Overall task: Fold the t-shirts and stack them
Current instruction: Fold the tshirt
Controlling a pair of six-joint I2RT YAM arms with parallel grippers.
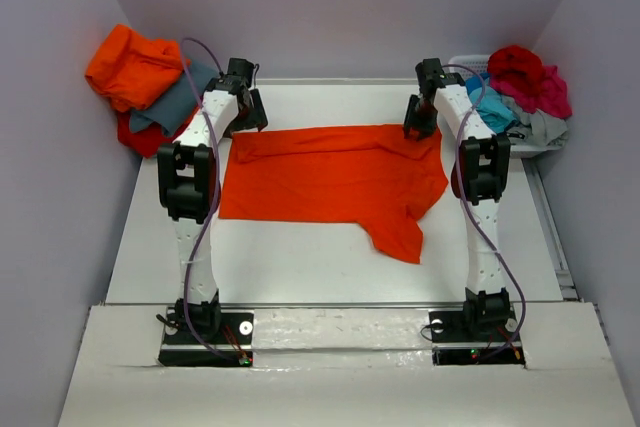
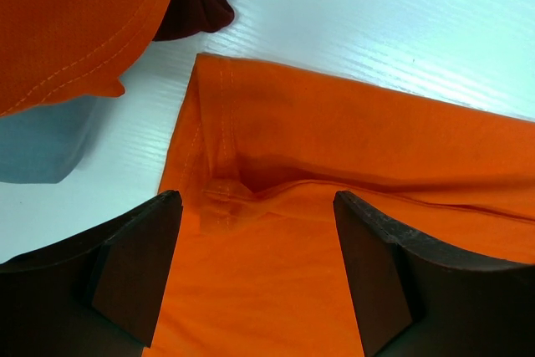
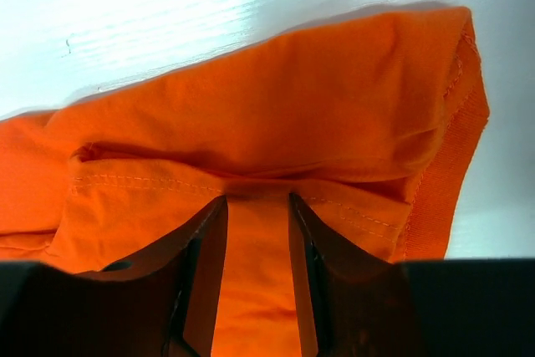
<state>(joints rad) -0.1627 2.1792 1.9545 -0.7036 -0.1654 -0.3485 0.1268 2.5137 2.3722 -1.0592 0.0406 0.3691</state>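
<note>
Orange shirt (image 1: 330, 172) is spread flat on the table (image 1: 300, 267), ready for folding; at its far left corner the left gripper (image 2: 255, 206) is held spread astride the hem; at the far right corner the right gripper (image 3: 257, 200) is partly open just over gathered cloth, presumably for lifting.

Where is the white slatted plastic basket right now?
In the top external view, the white slatted plastic basket sits at the far right corner of the white table, beyond the right arm, heaped with red, crimson and turquoise shirts.
</note>
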